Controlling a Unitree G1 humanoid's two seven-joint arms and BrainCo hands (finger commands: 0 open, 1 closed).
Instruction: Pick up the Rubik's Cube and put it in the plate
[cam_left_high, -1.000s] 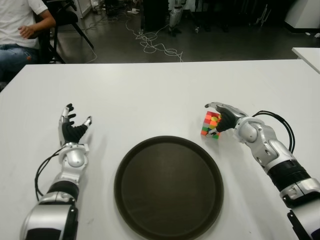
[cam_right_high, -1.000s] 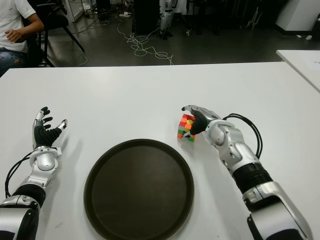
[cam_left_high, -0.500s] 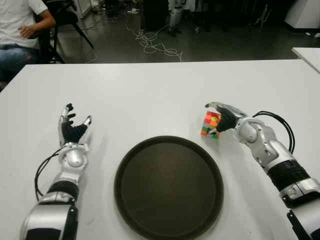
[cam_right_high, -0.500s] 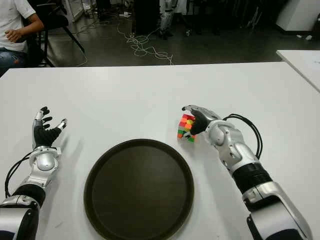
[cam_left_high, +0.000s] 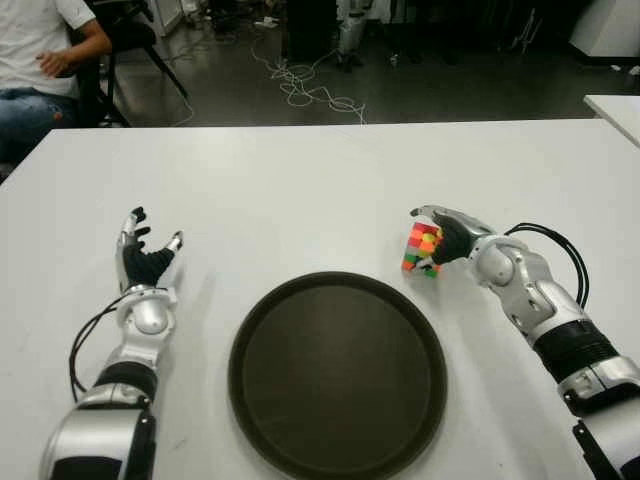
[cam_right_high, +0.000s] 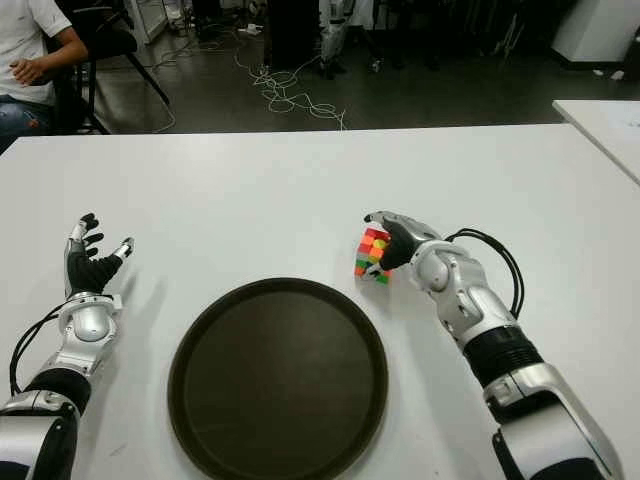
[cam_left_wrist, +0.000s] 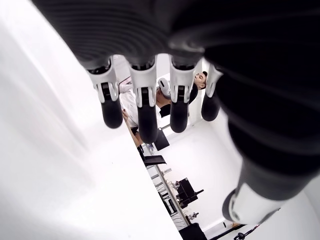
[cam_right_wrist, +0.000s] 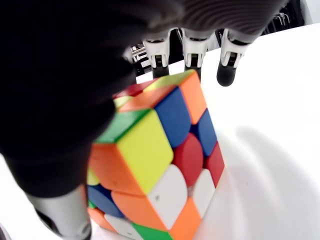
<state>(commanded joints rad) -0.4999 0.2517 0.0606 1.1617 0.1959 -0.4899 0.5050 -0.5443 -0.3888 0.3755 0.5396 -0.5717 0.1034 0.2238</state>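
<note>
The Rubik's Cube (cam_left_high: 420, 248) is a bright multicoloured block just past the far right rim of the round dark plate (cam_left_high: 337, 375). It leans slightly on the white table (cam_left_high: 300, 190). My right hand (cam_left_high: 452, 236) wraps it from the right, with fingers (cam_right_wrist: 192, 50) arched over its top and the thumb at its near lower edge. In the right wrist view the cube (cam_right_wrist: 160, 160) sits pressed against the palm. My left hand (cam_left_high: 148, 260) shows to the left of the plate, with spread fingers (cam_left_wrist: 145, 100) holding nothing.
A seated person (cam_left_high: 40, 60) is beyond the table's far left corner. Cables (cam_left_high: 310, 90) lie on the dark floor behind the table. The corner of another white table (cam_left_high: 615, 105) shows at the far right.
The cube and my right hand have stayed in place. My left hand has not moved.
</note>
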